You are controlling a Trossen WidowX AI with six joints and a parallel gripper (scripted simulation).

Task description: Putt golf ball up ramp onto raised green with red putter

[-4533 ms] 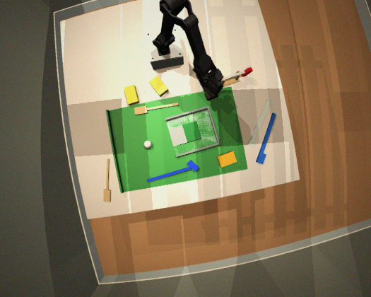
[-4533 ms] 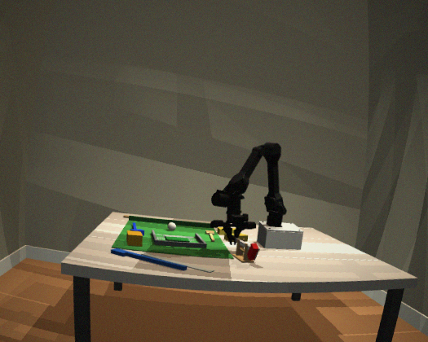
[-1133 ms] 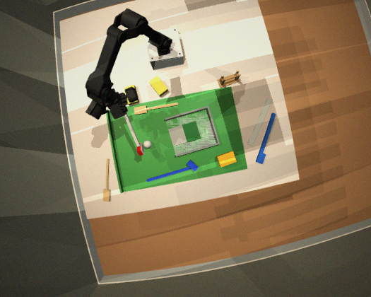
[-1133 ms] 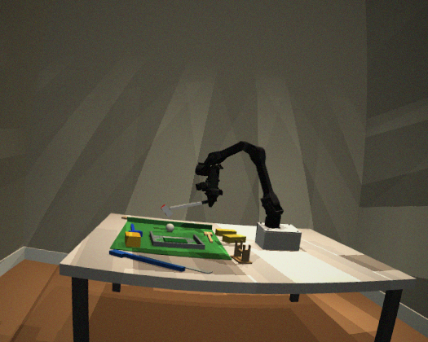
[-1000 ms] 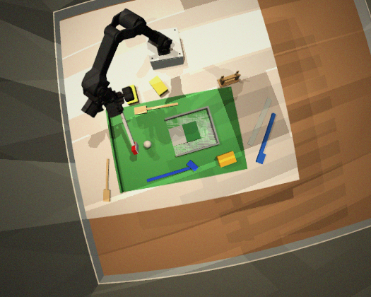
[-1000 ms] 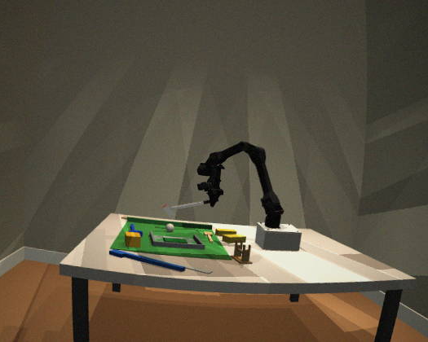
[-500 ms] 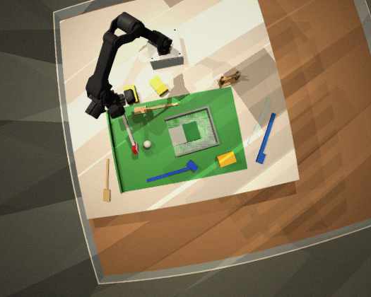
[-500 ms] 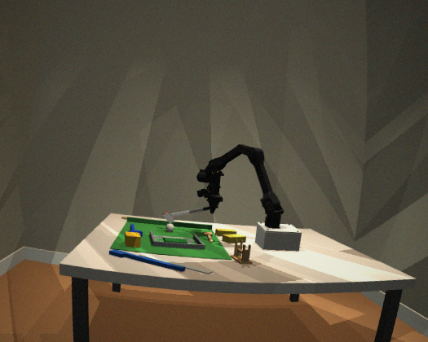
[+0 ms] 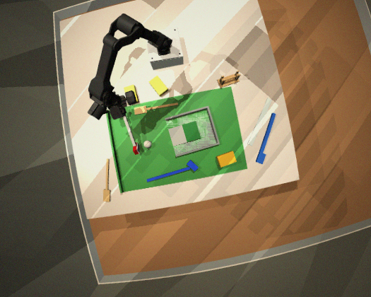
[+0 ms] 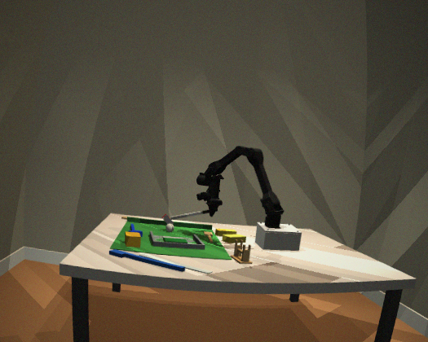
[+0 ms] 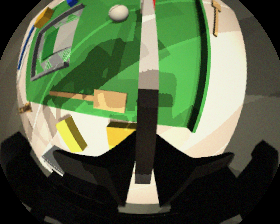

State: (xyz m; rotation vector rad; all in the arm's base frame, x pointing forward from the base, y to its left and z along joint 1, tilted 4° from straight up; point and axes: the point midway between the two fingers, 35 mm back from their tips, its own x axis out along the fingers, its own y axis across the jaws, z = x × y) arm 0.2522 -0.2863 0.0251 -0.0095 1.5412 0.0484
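Observation:
My gripper [image 9: 121, 114] [image 10: 212, 213] [image 11: 143, 133] is shut on the dark grip of the red putter [image 9: 130, 131] [image 10: 187, 214] [image 11: 149, 65], above the mat's left edge in the top view. The putter's red head [image 9: 136, 149] is left of the white golf ball [image 9: 147, 144] [image 10: 169, 228] [image 11: 118, 13], with a small gap, on the side away from the ramp. Its exact height above the mat is unclear. The ball sits on the green mat [image 9: 224, 102]. The grey ramp [image 9: 177, 136] [image 11: 66, 36] faces the ball and leads to the raised green [image 9: 191, 131] [image 10: 175, 240] [image 11: 49, 44], walled on three sides.
A tan mallet [image 9: 140, 109] [image 11: 110, 100] lies near the gripper, beside two yellow blocks [image 9: 158, 85] [image 9: 135, 92]. A blue putter [image 9: 169, 175] and an orange block [image 9: 227, 159] are on the mat. A dark green wall [image 9: 114, 155] [image 11: 205, 65] lines its left edge. A wooden rack [image 9: 229, 80] stands behind.

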